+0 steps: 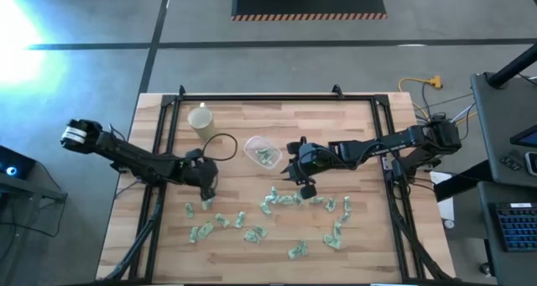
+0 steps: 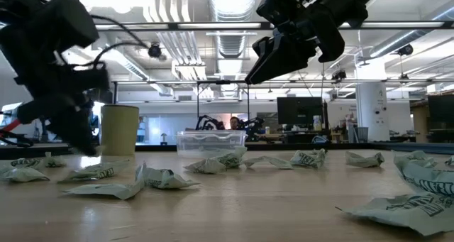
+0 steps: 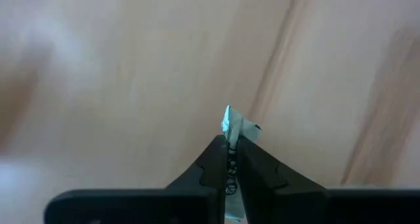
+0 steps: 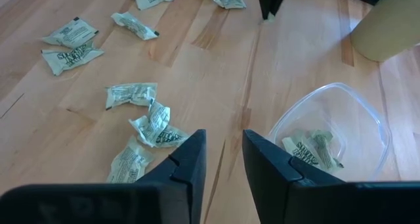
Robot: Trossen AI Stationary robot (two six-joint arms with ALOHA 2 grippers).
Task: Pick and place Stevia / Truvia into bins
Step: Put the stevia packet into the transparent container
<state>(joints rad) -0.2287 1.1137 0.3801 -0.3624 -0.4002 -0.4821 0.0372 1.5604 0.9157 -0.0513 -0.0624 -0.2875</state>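
1. High view, 9 o'clock side: left gripper (image 1: 207, 184) low over the worktop (image 1: 361, 118), just above the leftmost sachets.
2. Left wrist view: fingers (image 3: 213, 163) clenched on one sachet (image 3: 234, 125), its tip poking out past them.
3. Pale yellow cup (image 1: 200, 118) at 11 o'clock, well clear of the grippers.
4. Clear tub (image 1: 263, 151) near centre, toward 12 o'clock; a few sachets (image 4: 314, 148) already inside.
5. Right gripper (image 1: 302, 179) just at 3 o'clock of the tub, above the scattered packets; right wrist view shows its fingers (image 4: 189, 159) parted, nothing between them.
6. Loose Stevia sachets (image 1: 277, 202) spread across the 6 o'clock half of the worktop, from 8 to 4 o'clock.
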